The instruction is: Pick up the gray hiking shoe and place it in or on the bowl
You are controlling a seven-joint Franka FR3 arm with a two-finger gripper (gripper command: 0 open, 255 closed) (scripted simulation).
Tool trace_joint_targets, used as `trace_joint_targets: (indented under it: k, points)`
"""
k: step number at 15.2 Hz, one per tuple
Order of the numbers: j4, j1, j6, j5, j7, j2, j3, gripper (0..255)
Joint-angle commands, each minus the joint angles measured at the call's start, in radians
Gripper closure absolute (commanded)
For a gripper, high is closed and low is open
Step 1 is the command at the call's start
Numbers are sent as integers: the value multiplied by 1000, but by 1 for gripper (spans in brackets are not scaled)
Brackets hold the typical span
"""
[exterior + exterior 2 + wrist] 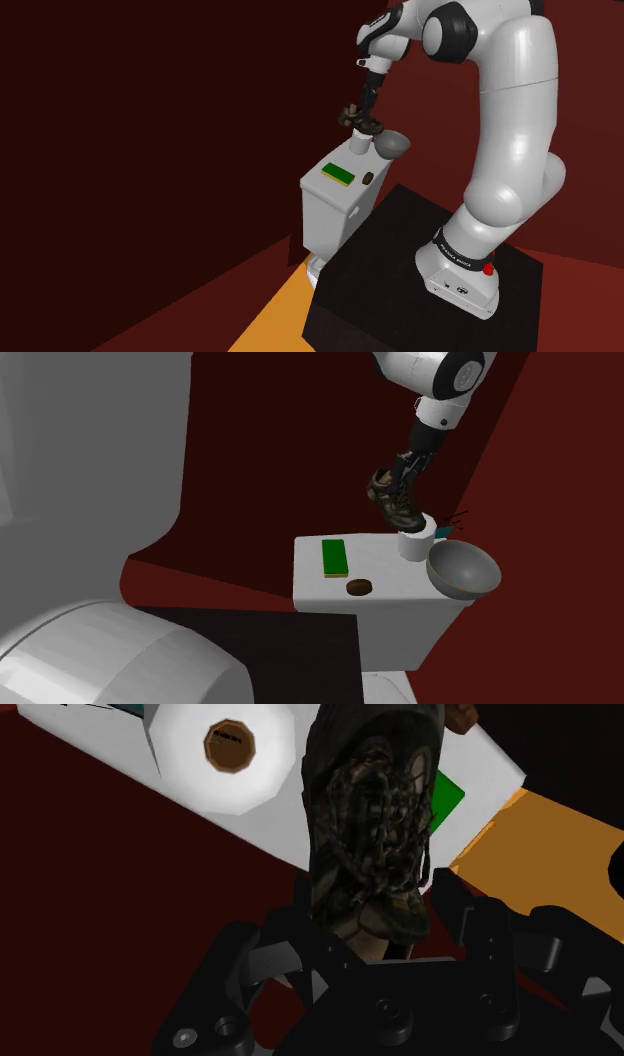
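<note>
The tool is clamped on the dark hiking shoe, held aloft near the white roll. The bowl is noted lower, toward the second exterior view's right.

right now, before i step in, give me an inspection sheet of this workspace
surface: white tank top, flat, partly occupied
job's things: dark hiking shoe held in the air above the white roll; grey bowl empty, at the tank top's end
clutter: green block, small brown item, teal item behind the roll
tool: tool shut on the shoe
cables: nothing seen
surroundings: dark red walls, orange floor strip, black stand
</note>
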Motion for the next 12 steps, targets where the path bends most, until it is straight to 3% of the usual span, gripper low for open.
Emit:
trace_joint_targets:
  k: [1,12]
  points:
    - [18,-32,-20,-3,-34,4,-11,255]
    - [245,-251,-174,-1,-212,111,-48,255]
